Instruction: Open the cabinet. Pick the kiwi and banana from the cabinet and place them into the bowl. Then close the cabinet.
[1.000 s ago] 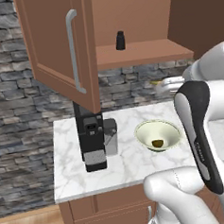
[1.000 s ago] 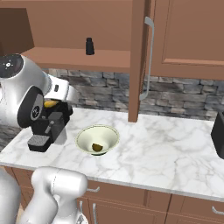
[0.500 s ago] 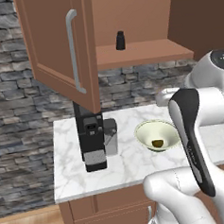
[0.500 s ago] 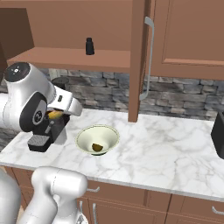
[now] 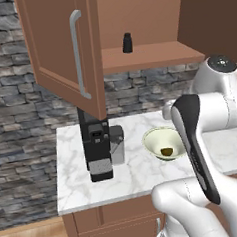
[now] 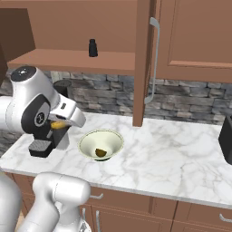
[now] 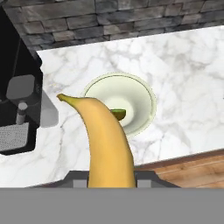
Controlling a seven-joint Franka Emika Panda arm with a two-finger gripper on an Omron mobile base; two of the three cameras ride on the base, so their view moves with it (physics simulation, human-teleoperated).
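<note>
My gripper point(image 6: 62, 123) is shut on the yellow banana point(image 7: 107, 148), which points out ahead in the hand view with its tip over the counter left of the bowl point(image 7: 146, 98). The pale cream-green bowl point(image 6: 90, 138) stands on the marble counter, just right of the hand, and shows too in the left base view point(image 5: 154, 137). The olive-brown kiwi point(image 6: 100, 152) lies inside it point(image 5: 167, 150) point(image 7: 118, 114). The cabinet stands open, its left door point(image 5: 60, 49) swung out and its right door point(image 6: 144, 59) seen edge-on.
A small black bottle point(image 5: 127, 42) point(image 6: 93, 47) stands on the cabinet shelf. A black coffee machine point(image 5: 96, 147) point(image 7: 17, 109) sits on the counter left of the bowl, close to the hand. Another dark appliance point(image 6: 226, 140) is at the counter's right end.
The arm has dipped a little lower with the banana, and the hand now hangs low beside the bowl. Bowl, kiwi and doors have not moved.
</note>
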